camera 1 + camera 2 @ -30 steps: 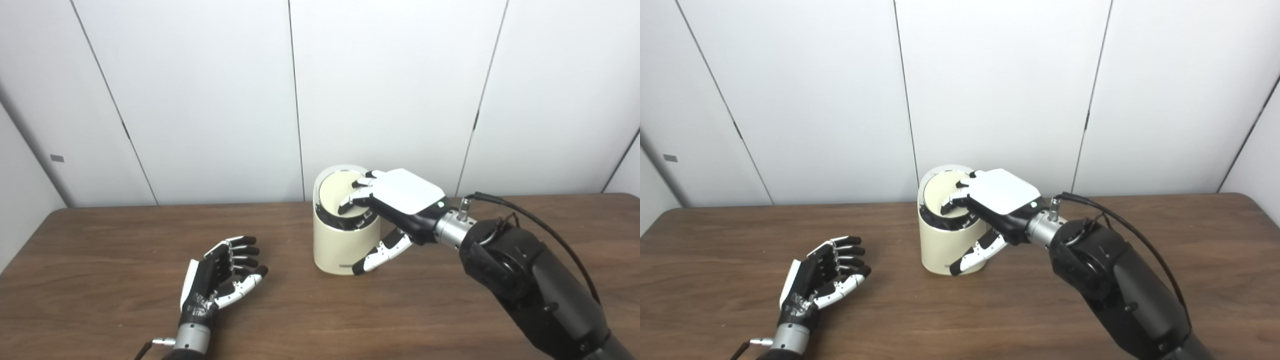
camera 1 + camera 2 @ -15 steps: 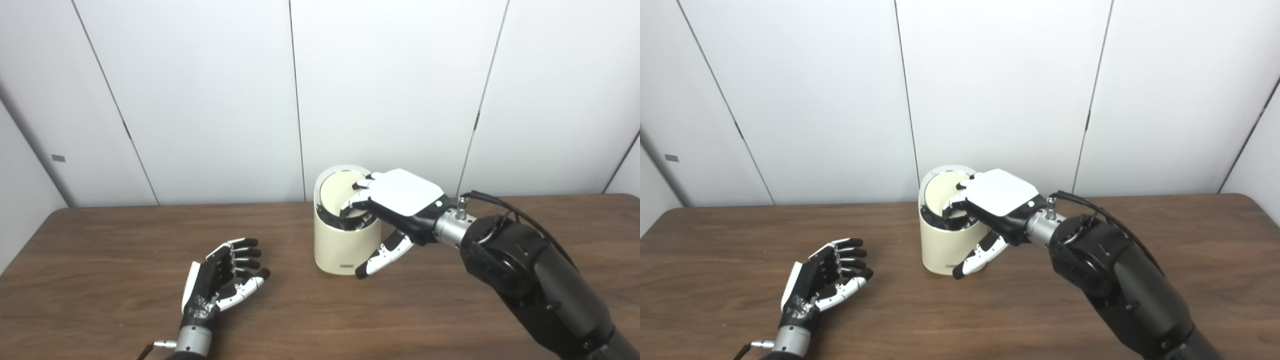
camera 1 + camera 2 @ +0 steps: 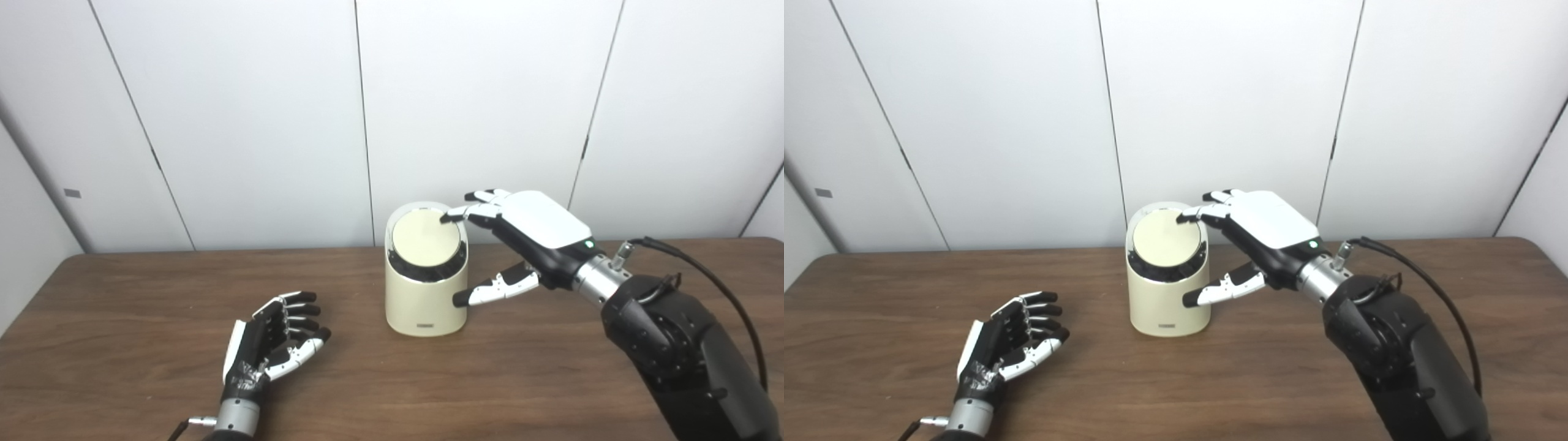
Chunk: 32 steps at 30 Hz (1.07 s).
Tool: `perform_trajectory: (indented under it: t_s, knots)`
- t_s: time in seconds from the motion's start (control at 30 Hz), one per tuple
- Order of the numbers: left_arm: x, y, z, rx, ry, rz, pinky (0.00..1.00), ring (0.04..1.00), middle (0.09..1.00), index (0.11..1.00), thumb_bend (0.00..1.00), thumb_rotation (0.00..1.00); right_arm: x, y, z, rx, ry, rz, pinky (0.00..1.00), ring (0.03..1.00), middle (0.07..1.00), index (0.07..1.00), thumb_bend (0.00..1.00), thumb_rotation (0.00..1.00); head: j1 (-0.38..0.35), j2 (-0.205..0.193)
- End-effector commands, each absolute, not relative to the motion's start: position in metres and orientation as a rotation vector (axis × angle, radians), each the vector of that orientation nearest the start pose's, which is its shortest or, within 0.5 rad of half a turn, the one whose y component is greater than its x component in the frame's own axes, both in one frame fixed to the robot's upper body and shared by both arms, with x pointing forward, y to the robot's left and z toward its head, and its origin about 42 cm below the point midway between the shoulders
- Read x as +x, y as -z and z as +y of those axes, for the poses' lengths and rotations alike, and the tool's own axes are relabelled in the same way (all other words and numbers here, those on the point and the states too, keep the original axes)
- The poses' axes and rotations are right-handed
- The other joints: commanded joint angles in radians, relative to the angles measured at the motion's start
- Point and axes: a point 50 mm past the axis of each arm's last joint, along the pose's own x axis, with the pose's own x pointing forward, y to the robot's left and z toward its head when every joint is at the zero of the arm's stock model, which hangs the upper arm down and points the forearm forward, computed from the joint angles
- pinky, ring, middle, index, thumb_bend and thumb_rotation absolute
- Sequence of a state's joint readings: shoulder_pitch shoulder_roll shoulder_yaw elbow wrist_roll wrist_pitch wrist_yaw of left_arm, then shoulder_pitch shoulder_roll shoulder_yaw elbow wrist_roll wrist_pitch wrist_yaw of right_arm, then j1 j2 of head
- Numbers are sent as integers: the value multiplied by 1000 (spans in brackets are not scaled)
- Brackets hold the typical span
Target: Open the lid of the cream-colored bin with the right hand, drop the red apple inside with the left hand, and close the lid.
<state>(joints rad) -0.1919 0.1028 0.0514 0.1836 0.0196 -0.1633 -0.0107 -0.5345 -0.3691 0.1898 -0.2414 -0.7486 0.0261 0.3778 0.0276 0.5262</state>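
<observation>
The cream-colored bin [image 3: 424, 300] stands on the brown table, near its middle. Its round lid [image 3: 425, 238] lies level in the bin's top, shut. My right hand [image 3: 520, 236] hovers just right of the bin, open, fingers spread; its fingertips [image 3: 456, 214] reach over the lid's right rim and the thumb points at the bin's side. My left hand [image 3: 269, 343] hovers part shut just over the table at the front left, palm up, holding nothing. No red apple shows in either view.
The brown table [image 3: 551, 380] runs to a white panelled wall [image 3: 245, 122] close behind the bin. A black cable [image 3: 692, 269] loops from my right wrist over the forearm.
My right hand rose off the lid and drew back to the right. The lid, pressed down and tilted inward before, has swung back level and shut. The left hand stayed put.
</observation>
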Motion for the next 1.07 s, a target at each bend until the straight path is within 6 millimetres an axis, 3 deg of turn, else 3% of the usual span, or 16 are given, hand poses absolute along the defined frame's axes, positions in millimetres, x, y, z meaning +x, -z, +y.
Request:
perform_trajectory:
  t_s: [0.0,0.13,0.3,0.53,0.73,1.03]
  knots:
    - [339,-108,245,104,-2,-149,493,577,640,691,565,0,382,-325,-213,-1159,-218,-645,768,908,865,853,660,492,1,1]
    - [338,-108,245,104,0,-150,496,582,643,694,580,0,380,-303,-230,-1044,-175,-550,740,868,886,879,679,400,2,2]
    - [338,-109,246,106,2,-150,499,589,647,691,586,0,374,-277,-243,-975,-147,-450,667,846,905,906,705,429,1,1]
    - [338,-109,247,97,0,-148,494,582,641,686,604,0,358,-246,-256,-804,-162,-329,692,843,914,920,732,323,-3,0]
    - [338,-110,248,93,5,-156,480,577,640,684,605,3,349,-220,-260,-637,-170,-297,709,834,898,901,777,209,-3,-4]
    - [338,-112,253,108,16,-171,489,580,643,687,618,11,343,-188,-257,-571,-136,-294,695,842,912,885,767,164,-7,-4]
